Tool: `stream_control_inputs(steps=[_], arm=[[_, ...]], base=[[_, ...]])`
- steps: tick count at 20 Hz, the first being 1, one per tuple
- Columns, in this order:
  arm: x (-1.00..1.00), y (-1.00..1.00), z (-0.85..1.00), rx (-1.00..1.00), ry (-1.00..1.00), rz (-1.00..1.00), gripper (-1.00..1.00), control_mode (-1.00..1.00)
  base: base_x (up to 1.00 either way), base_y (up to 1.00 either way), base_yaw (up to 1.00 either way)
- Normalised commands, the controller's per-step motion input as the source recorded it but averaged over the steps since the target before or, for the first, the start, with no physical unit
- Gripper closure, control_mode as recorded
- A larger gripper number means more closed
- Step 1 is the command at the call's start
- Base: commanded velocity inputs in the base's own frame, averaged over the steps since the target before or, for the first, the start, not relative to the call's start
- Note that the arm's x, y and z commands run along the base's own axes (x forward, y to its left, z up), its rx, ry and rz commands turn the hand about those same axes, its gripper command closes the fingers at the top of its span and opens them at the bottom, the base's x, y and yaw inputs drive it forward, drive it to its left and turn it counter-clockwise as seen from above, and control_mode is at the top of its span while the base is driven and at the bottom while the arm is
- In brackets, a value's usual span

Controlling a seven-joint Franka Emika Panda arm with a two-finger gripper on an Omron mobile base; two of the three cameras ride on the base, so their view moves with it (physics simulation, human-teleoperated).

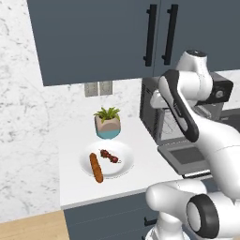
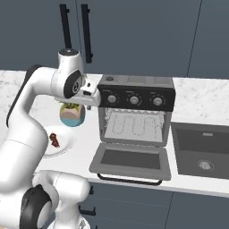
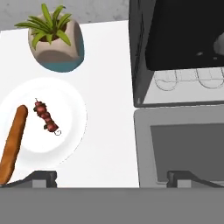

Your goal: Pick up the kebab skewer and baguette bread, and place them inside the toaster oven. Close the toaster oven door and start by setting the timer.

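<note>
From the left base view, the white plate (image 1: 123, 154) sits on the counter (image 1: 75, 187) with the baguette bread (image 1: 96, 167) lying along its left edge, one end poking over the near rim, and the kebab skewer (image 1: 109, 156) resting in the middle beside it, the two close but apart. Just behind the plate stands a small potted plant (image 1: 108, 123). To the right the toaster oven (image 1: 149, 105) is largely covered by the robot's white arm, and the toaster oven door (image 1: 185, 157) lies dropped flat toward the counter's edge. Dark wall cabinets (image 1: 93, 37) hang overhead

From the right base view, the oven shows plainly: three round knobs (image 2: 133, 99) along the top front, the wire rack (image 2: 134, 127) inside, and the door down with its bar handle (image 2: 129, 180) at the front. A sink (image 2: 203, 152) is set into the counter to its right. The arm's upper joints stand between me and the plant, and half the plate is behind the arm, though the skewer still peeks out

In the hand view the gripper (image 3: 111, 178) looks down from above the counter, its fingertips (image 3: 40, 178) spread wide apart and holding nothing. One tip sits over the plate's near rim by the baguette's end, the other over the open door; the skewer lies up and left of the gap, the oven mouth to the upper right
</note>
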Motion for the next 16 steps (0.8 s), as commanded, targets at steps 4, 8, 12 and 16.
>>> stream_control_inputs(steps=[4, 8, 12, 16], arm=[[-0.64, -1.0, -0.06, 0.03, -0.14, 0.0, -1.0, -1.0], [-0.33, -1.0, -0.1, 0.05, -0.14, 0.0, -1.0, -1.0], [-0.06, -0.99, -0.25, 0.07, -0.33, 0.02, -1.0, -1.0], [0.0, -0.65, -0.36, 0.06, -0.61, 0.08, -1.0, -1.0]], base=[[0.0, 0.0, 0.0], [0.0, 0.0, 0.0], [0.0, 0.0, 0.0], [0.0, 0.0, 0.0]])
